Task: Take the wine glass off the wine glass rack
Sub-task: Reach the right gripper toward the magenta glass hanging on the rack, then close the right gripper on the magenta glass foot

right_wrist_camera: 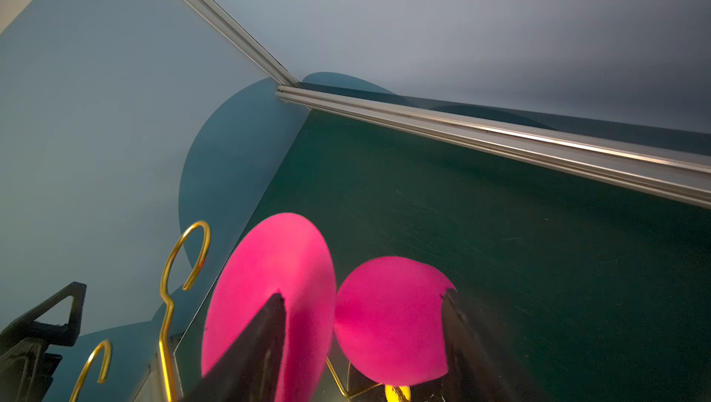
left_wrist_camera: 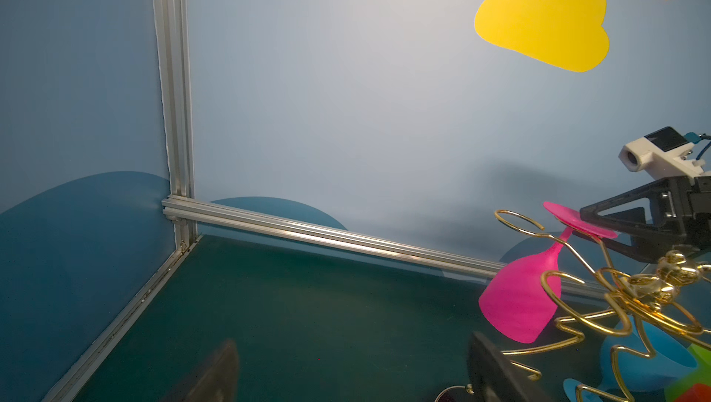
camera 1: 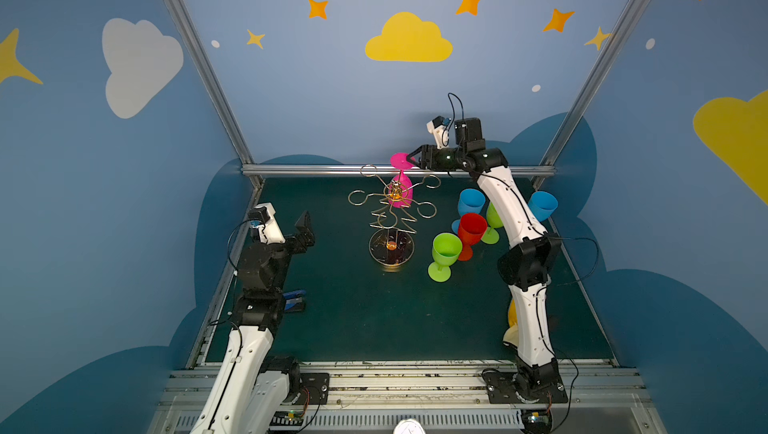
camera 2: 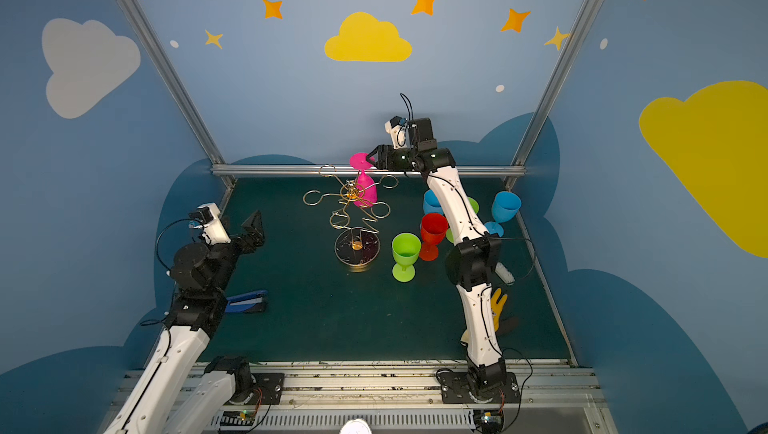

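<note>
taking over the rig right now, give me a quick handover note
Left gripper: open, empty, parked left of the rack.
Right gripper: jaws apart at the foot of the pink glass; no firm grip visible yet.
Pink glass: hangs upside down on a far arm of the rack, the only glass on it.
Other glasses: five stand on the table, right of the rack.
Done: reach to the pink glass.
Left: close on it, slide it off the arm, probably set it down by the others.
</note>
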`<state>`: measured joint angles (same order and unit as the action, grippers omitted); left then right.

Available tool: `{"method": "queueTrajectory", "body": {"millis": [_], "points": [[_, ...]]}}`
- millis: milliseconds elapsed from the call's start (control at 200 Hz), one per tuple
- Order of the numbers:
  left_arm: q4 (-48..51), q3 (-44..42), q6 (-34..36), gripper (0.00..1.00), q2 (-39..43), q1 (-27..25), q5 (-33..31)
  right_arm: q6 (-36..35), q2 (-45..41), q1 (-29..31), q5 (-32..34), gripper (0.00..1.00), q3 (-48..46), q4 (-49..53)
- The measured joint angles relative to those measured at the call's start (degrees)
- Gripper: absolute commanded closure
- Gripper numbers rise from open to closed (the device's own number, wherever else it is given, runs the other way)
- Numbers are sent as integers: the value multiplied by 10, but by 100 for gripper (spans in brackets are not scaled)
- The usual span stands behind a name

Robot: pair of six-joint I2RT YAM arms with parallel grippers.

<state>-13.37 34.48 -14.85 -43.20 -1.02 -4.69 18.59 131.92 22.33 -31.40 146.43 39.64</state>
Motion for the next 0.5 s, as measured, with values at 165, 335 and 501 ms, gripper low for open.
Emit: {"method": "queueTrajectory", "body": {"millis": [165,335,501], "points": [[0,0,0,9,0,0,0,-6,4,5,0,51,9,7],[0,0,0,9,0,0,0,-8,5,8,-2,64,14,10],[0,0,0,9,0,0,0,-7,5,7,-2,72,16,10]]}}
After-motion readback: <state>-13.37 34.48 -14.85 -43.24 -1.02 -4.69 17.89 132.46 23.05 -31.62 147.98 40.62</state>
